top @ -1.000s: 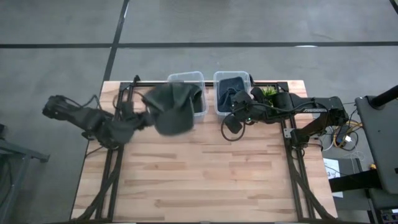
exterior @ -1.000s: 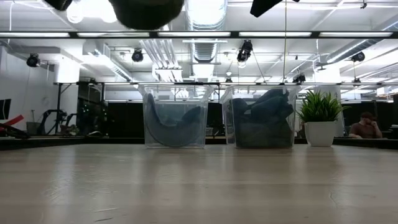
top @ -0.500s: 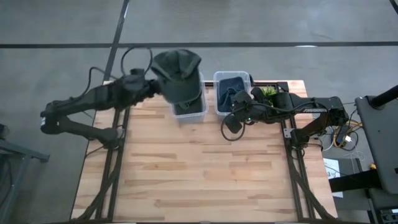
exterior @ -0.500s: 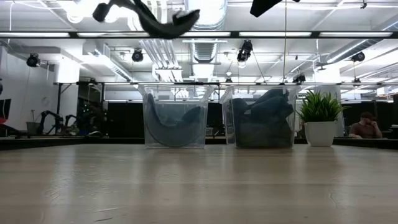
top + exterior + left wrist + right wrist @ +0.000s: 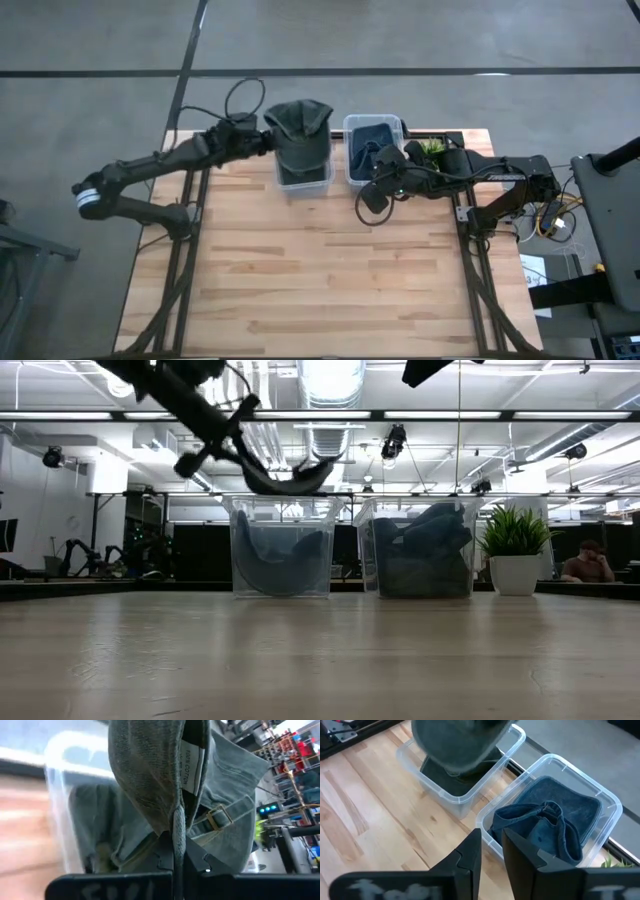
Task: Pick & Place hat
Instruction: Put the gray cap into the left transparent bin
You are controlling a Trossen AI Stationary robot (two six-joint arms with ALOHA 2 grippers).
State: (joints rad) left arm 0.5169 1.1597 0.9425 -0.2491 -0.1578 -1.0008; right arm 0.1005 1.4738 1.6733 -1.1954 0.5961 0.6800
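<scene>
A dark grey-green hat (image 5: 297,133) hangs from my left gripper (image 5: 268,141) right over the left clear bin (image 5: 322,178) at the table's far edge. In the low view the hat (image 5: 292,478) is level with that bin's rim (image 5: 282,500). The left gripper (image 5: 177,854) is shut on the hat; its label (image 5: 190,762) and strap buckle (image 5: 218,817) face the wrist camera. Another dark hat (image 5: 280,560) lies inside the bin. My right gripper (image 5: 378,178) waits high, near the right bin (image 5: 350,150), its fingers (image 5: 491,855) a narrow gap apart and holding nothing. My left gripper pinches an edge of the hat (image 5: 177,827) between its two fingers, close to the strap buckle at the back. It comes from the table's left, slanting down. The hat is lifted clear and hangs past the fingers over the bin, crown toward the far side.
The right clear bin (image 5: 555,827) holds blue denim hats (image 5: 420,555). A small potted plant (image 5: 517,550) stands at the far right corner. Bare wooden tabletop (image 5: 320,270) spreads over the whole near half. A person sits far off in the room (image 5: 590,565).
My left arm has swung from the table's left side toward the far edge and to the right, carrying the hat from above the open tabletop to over the left bin. It has then come down, so the hat has dropped to the bin's rim.
</scene>
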